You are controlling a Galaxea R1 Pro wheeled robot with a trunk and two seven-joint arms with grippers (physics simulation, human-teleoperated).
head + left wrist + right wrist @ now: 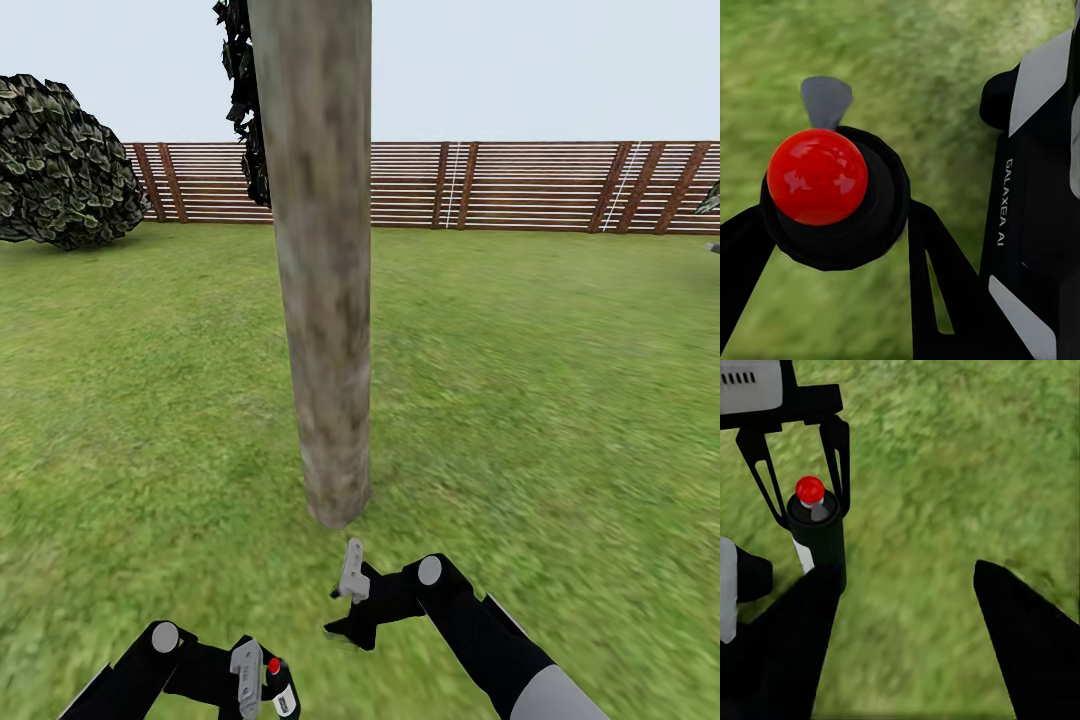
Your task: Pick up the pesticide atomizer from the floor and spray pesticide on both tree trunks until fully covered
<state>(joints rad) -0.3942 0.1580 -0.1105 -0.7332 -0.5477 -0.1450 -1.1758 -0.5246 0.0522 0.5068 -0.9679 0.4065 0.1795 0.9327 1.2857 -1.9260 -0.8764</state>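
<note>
On the lawn [560, 400], before the tree trunk [322, 300]: pesticide atomizer [282, 692], red-capped, was held upright in the left gripper [262, 690], fingers clenched on it, presumably for spraying; right gripper [345, 600], fingers released, was kept empty nearby.

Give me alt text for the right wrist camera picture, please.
The left tool grips a dark pesticide atomizer with a red top, upright over the lawn. The right tool's two dark fingers spread open in the foreground with grass between them.

Tree trunk [325, 290] ahead, fence [520, 185] behind it.
</note>
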